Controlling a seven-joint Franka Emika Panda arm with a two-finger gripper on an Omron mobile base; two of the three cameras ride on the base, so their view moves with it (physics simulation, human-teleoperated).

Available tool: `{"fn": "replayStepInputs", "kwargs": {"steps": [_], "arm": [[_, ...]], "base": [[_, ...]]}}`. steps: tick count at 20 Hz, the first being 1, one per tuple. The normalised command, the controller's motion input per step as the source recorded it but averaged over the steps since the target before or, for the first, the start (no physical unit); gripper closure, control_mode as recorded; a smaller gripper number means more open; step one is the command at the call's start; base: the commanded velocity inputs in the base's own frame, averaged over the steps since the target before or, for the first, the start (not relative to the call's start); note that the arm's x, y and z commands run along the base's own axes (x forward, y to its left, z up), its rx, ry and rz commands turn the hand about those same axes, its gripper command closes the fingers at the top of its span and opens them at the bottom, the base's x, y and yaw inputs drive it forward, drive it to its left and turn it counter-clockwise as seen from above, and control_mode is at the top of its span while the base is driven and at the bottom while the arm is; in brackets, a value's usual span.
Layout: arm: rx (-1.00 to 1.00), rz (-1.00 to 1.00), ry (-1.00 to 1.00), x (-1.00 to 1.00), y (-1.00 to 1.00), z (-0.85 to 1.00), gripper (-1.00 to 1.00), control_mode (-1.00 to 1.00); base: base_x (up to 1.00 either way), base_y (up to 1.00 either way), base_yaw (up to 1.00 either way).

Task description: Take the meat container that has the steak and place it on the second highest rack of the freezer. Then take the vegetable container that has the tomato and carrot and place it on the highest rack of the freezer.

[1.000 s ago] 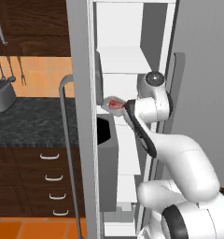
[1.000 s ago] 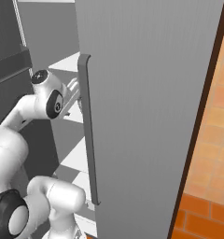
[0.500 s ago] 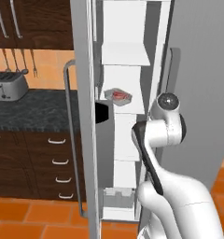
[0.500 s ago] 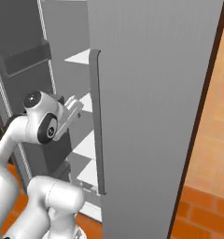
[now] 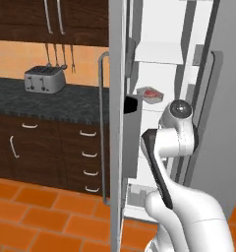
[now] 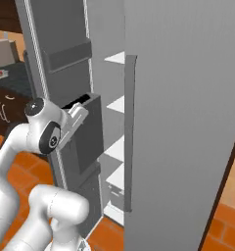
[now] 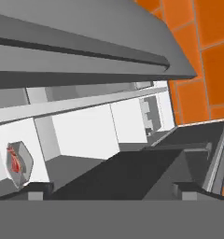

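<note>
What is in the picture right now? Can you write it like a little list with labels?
place: kitchen with an orange tiled floor
freezer: door open, white shelves inside
meat container: sitting on a freezer shelf, steak inside
tool: open, holding nothing, outside the shelves
toaster: on the dark counter to the left
hanging utensils: on the wall above the toaster

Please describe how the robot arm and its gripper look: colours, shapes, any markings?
The arm is glossy white with rounded, bulbous links, dark grey joint bands and round grey joint caps. No cables or markings are visible. The gripper is a light grey, boxy two-finger hand; its finger tips look small and light grey.
</note>
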Motion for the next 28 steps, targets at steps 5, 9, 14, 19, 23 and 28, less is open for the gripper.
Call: {"fn": "replayStepInputs", "kwargs": {"steps": [5,9,14,19,23,28], "arm": [[0.0,0.0,0.0,0.0,0.0,0.0,-1.0,1.0],[0.0,0.0,0.0,0.0,0.0,0.0,-1.0,1.0],[0.0,0.0,0.0,0.0,0.0,0.0,-1.0,1.0],[0.0,0.0,0.0,0.0,0.0,0.0,-1.0,1.0],[0.0,0.0,0.0,0.0,0.0,0.0,-1.0,1.0],[0.0,0.0,0.0,0.0,0.0,0.0,-1.0,1.0]], "base": [[-0.62,-0.24,0.64],[0.26,-1.0,0.18],[-0.52,-0.46,0.67],[-0.21,0.07,0.97],[-0.16,0.37,0.94],[0.26,0.44,0.69]]}}
